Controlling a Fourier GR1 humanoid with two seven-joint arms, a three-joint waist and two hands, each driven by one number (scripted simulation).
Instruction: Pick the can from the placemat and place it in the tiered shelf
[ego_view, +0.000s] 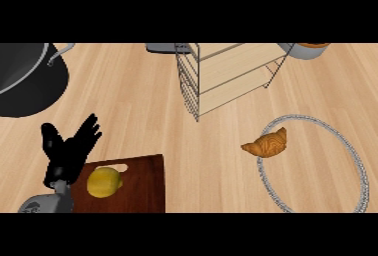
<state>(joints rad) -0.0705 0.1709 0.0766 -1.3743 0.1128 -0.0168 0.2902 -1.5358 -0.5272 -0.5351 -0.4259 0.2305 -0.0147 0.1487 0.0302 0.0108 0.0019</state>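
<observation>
We see no can on the placemat (354, 160) or shelf (221, 75); our left hand (70, 147) rests, fingers released, so progress unclear.

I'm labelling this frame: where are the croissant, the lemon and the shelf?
Croissant (267, 144): head view, middle of its crust.
Lemon (104, 182): head view, centre of its peel.
Shelf (221, 64): head view, its upper wooden tier.

A: What's out, counted?
B: One tiered shelf (221, 75), one croissant (267, 144), one ring-shaped placemat (314, 162), one lemon (105, 182), one cutting board (140, 187), one black pot (26, 77).
A: Hands?
B: One hand (68, 150).
</observation>
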